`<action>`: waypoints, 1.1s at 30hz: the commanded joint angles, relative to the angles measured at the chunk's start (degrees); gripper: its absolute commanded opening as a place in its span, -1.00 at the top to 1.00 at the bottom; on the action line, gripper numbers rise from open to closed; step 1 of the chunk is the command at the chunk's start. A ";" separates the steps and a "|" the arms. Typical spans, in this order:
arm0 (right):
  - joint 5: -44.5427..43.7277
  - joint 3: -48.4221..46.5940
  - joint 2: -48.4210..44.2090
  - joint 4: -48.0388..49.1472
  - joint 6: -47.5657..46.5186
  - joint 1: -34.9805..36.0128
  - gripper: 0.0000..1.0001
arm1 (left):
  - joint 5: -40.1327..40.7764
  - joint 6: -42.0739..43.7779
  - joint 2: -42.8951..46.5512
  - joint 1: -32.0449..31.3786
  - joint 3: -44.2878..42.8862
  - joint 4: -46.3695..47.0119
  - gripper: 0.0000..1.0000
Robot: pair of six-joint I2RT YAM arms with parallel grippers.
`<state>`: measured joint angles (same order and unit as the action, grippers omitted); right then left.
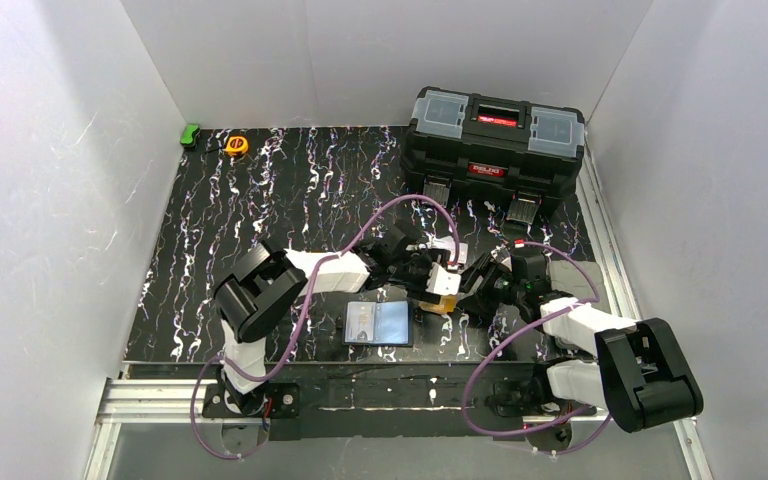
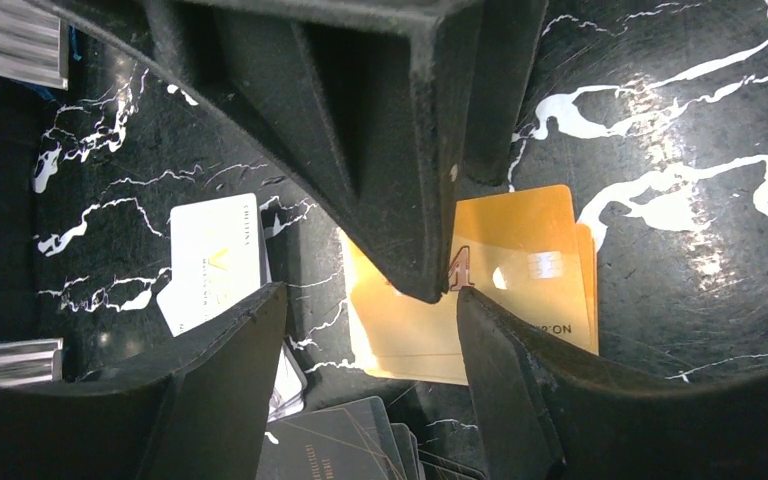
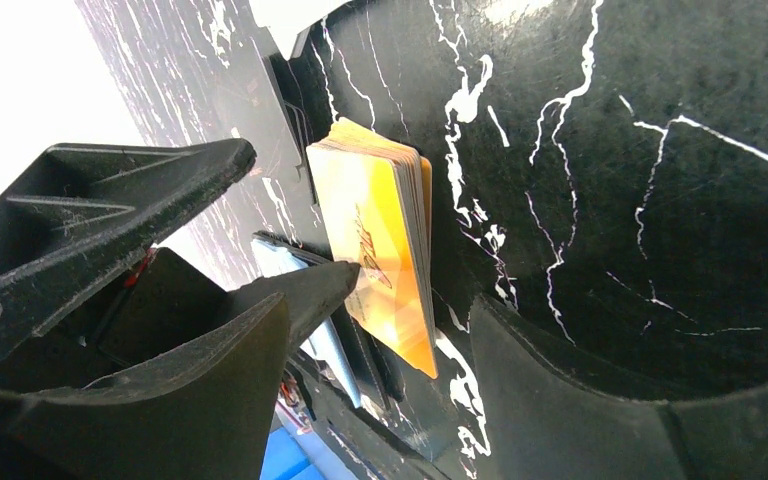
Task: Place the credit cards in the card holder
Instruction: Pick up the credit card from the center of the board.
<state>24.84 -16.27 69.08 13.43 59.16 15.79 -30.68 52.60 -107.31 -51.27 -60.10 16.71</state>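
1. Both arms meet near the middle of the counter [image 1: 260, 200], over a stack of orange credit cards [image 3: 375, 230]. As far as I can judge, the stack lies flat and slightly fanned.
2. The right gripper [image 3: 415, 290] has its jaws apart with the stack between them. One fingertip is at the printed face, touching or nearly so. The other finger stands clear on the far side, so I log nothing as gripped.
3. The stack's long axis runs along the right fingers, so those jaws span its short axis. I judge that to be the workable bite.
4. The left gripper [image 2: 370, 300] has its jaws apart and holds nothing. The stack lies just ahead of its fingertips, with the long axis across the gap, which I judge a poorer bite.
5. A white credit card [image 2: 215, 250] lies flat beside the stack, apart from it.
6. The card holder [image 1: 378, 323] lies open with its shiny sleeves up, near the counter's near edge. It sits just on the left arm's side of the grippers, and its long axis runs left-right in the top view.
7. Judgement: the right arm is nearer the stack and the left arm is nearer the holder. The cards must travel toward the near-left.
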 commanded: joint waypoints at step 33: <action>1.40 1.95 4.16 3.55 -0.26 -0.85 0.61 | 1.85 -9.62 6.68 2.13 -1.08 -7.22 -0.25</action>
<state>27.03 -15.14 74.30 17.65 59.68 15.00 -27.18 42.46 -101.95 -48.93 -61.43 10.09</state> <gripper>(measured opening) 0.223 0.629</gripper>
